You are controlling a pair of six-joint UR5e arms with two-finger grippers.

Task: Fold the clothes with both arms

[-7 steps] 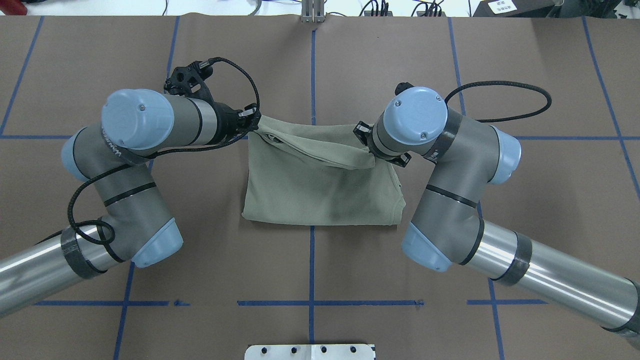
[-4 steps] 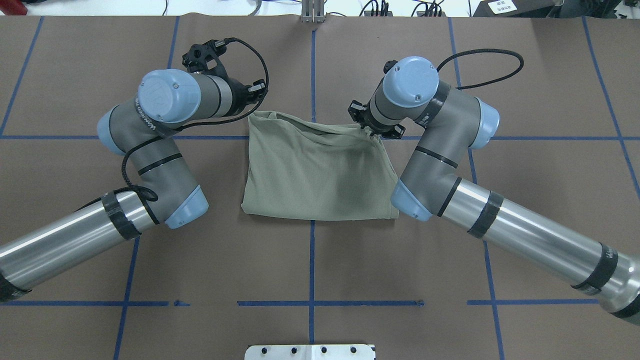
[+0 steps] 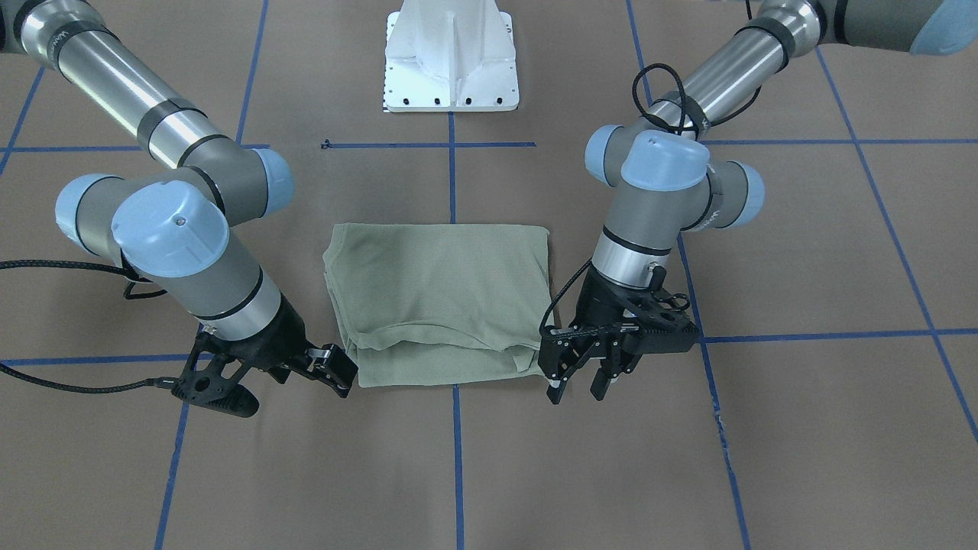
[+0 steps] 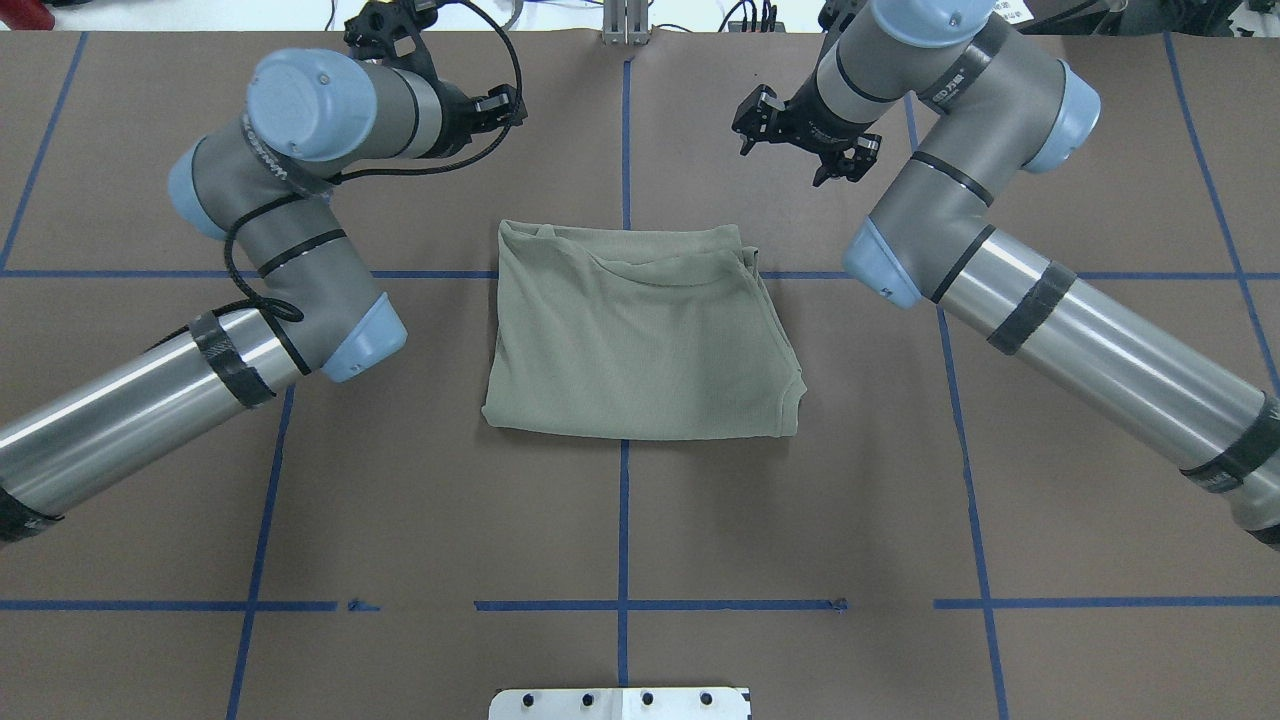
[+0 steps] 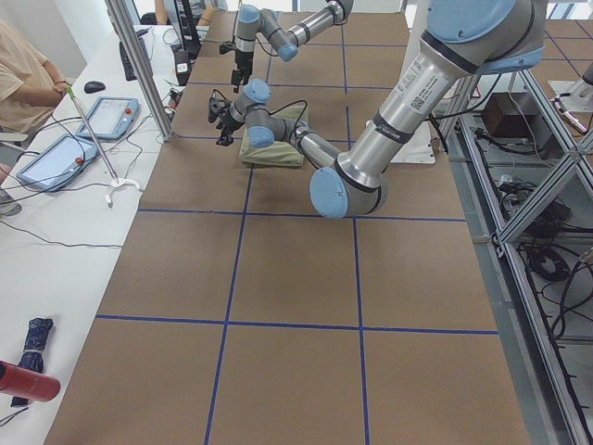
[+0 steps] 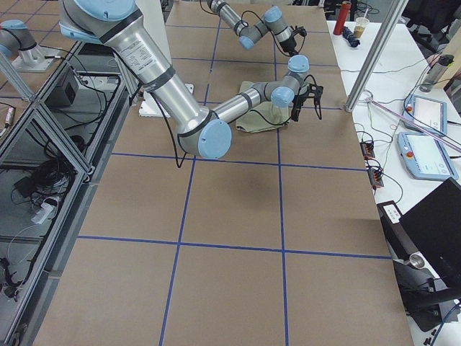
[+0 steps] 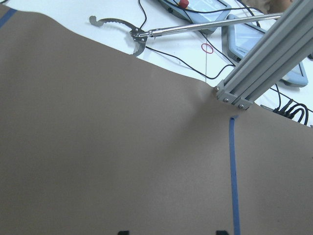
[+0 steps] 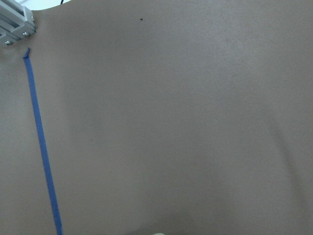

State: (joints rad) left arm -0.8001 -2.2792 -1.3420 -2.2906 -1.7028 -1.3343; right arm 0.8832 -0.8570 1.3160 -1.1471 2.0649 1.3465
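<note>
The sage-green shirt (image 4: 640,330) lies folded in a flat rectangle at the table's middle, its layered edge on the far side. It also shows in the front view (image 3: 439,298). My left gripper (image 4: 505,105) is open and empty, beyond the shirt's far left corner. In the front view it (image 3: 577,389) stands just off that corner with its fingers apart. My right gripper (image 4: 800,140) is open and empty, beyond the far right corner, and also shows in the front view (image 3: 340,370). Neither gripper touches the shirt.
Blue tape lines (image 4: 623,130) grid the brown table. The white base pedestal (image 3: 451,61) stands on the robot's side. An aluminium post (image 7: 264,54) rises at the far edge. Beyond it a white desk holds tablets (image 5: 65,158) and a grabber tool (image 7: 137,34), and a person (image 5: 23,74) sits there.
Both grippers let go of the shirt's far edge and drew away toward the table's far side. The lifted edge has dropped, and the shirt now lies flat and folded.
</note>
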